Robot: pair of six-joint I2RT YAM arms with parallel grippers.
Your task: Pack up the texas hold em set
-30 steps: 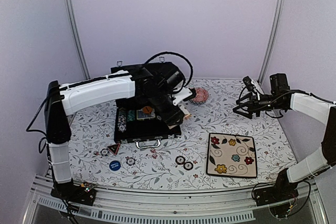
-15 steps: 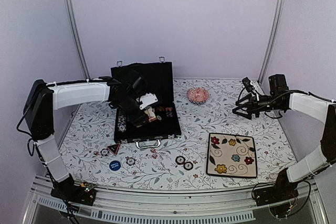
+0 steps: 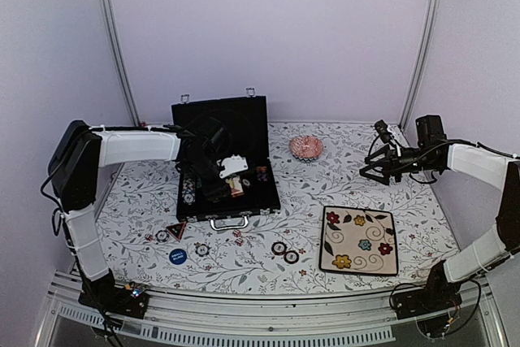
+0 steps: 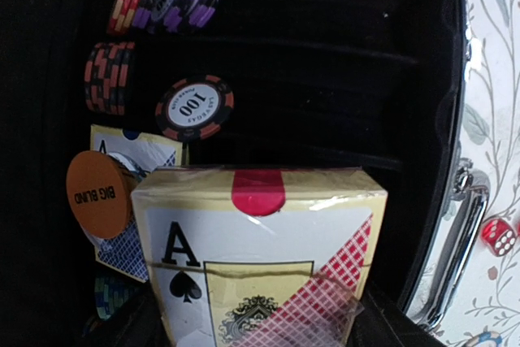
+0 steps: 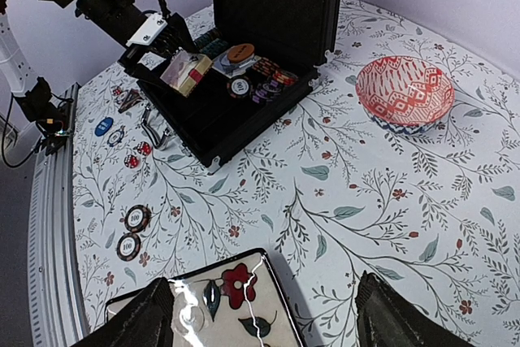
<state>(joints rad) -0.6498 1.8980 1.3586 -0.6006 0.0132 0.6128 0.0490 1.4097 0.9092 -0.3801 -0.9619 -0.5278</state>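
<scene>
Pulled back and lowered since a second ago, the left gripper (image 3: 234, 185) is being held over the open black case (image 3: 244, 119), its fingers being kept wide around one card deck (image 4: 260, 258) marked "A" with a spade. Inside the case, a second deck (image 4: 150, 150) is being partly covered by one orange button (image 4: 98, 195) reading "BIG BLIND", with one flat chip (image 4: 195, 109) reading "100" beside them. One blue button (image 3: 177, 255), three red dice (image 5: 145, 149) and two touching "100" chips (image 5: 136, 218) are being left on the table. Rightward, past one flowered plate (image 3: 358, 239), the right gripper (image 5: 264, 286) is being held unmoved, fingers apart and empty.
</scene>
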